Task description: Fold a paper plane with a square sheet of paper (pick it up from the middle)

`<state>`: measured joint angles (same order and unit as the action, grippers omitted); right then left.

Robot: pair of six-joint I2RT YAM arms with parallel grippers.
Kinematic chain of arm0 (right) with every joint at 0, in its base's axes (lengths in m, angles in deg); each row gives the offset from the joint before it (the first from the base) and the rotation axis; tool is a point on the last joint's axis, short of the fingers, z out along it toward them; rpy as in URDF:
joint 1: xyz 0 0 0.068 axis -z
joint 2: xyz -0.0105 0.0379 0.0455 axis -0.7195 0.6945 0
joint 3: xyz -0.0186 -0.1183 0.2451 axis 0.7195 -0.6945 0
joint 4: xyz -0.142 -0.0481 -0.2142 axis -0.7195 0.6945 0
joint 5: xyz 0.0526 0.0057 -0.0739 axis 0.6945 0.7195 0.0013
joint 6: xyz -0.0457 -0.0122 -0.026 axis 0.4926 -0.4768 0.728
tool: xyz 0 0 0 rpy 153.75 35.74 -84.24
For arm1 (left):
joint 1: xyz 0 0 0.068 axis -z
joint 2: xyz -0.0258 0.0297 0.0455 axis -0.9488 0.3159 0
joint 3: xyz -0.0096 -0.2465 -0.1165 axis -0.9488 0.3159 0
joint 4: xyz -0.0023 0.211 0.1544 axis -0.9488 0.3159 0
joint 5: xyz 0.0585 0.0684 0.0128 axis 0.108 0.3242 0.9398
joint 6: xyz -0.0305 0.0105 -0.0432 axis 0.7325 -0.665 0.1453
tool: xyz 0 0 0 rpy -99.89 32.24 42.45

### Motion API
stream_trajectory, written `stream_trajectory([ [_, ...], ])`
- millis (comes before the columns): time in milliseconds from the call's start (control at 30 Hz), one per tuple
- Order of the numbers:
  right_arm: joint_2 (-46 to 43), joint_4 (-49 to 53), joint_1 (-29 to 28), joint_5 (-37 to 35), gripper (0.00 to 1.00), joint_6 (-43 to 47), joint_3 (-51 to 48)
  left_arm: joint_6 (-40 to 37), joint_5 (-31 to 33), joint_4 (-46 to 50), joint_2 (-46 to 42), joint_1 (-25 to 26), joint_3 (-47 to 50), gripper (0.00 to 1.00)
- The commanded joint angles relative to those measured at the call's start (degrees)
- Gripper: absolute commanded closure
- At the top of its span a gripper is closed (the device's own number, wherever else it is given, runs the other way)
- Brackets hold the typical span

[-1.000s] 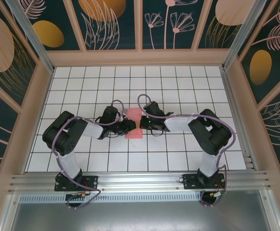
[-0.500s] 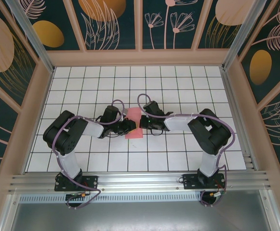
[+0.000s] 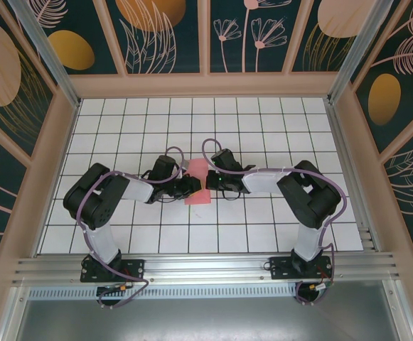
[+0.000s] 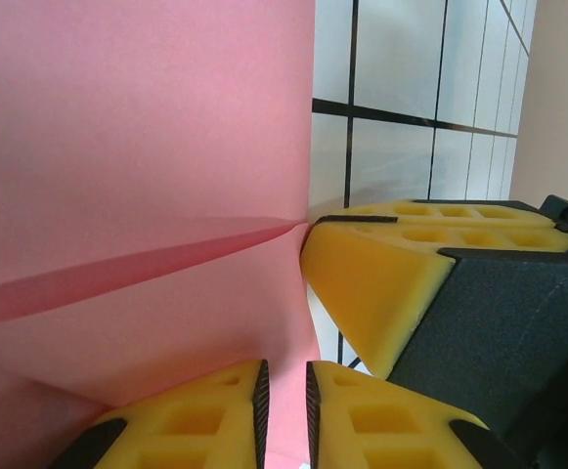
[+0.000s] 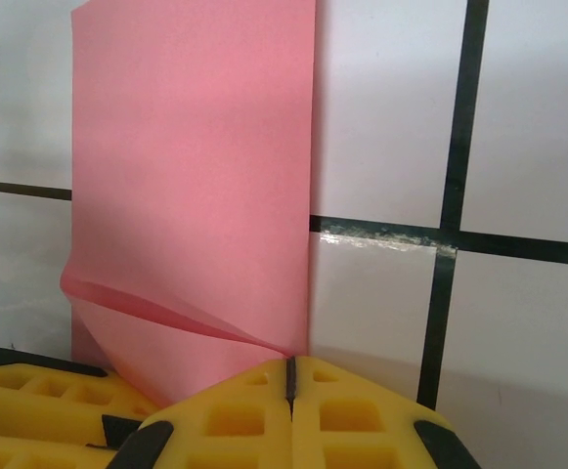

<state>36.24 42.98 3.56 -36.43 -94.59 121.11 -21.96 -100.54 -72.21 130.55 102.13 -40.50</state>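
Observation:
The square sheet of paper [image 3: 197,170] is salmon pink and lies doubled over as a narrow strip on the white grid table, its upper layer bulging along a soft crease [image 5: 166,313]. My right gripper [image 5: 289,360] is shut, with its tips pinching the paper's right edge where that crease ends. From the left, my left gripper [image 4: 284,366] hovers low over the paper [image 4: 137,127]. Its pads stand a narrow gap apart, and pink shows through the gap. The right gripper's yellow fingers [image 4: 381,283] sit just beyond it. In the top view the two grippers meet at the strip's middle. A paper plane is out of view.
Both black arms [image 3: 121,188] [image 3: 284,181] reach inward low over the grid table [image 3: 263,121]. Patterned walls enclose the table on the left, back and right sides, and an aluminium rail [image 3: 206,266] runs along the near edge.

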Motion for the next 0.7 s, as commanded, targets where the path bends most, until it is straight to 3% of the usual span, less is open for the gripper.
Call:
stream_trajectory([
  [0, 0.68, -0.73, 0.27, -1.12, 0.94, 0.94, 1.65, -1.04, 0.54, 0.4, -1.88, 0.21, 0.34, 0.77],
  [267, 1.51, 0.03, 0.27, -1.62, 0.94, 1.02, 1.68, -0.62, 0.01, -1.73, -3.56, 0.21, 0.38, 0.76],
  [500, 1.31, 0.26, 0.35, -1.84, 0.94, 1.2, 1.67, -3.11, 5.02, 3.18, -2.96, 0.17, -1.04, 0.78],
  [667, 1.47, 0.23, 0.34, -1.84, 0.94, 1.29, 1.9, -2.94, 4.95, 3.52, -1.7, 0.22, -1.36, 0.8],
])
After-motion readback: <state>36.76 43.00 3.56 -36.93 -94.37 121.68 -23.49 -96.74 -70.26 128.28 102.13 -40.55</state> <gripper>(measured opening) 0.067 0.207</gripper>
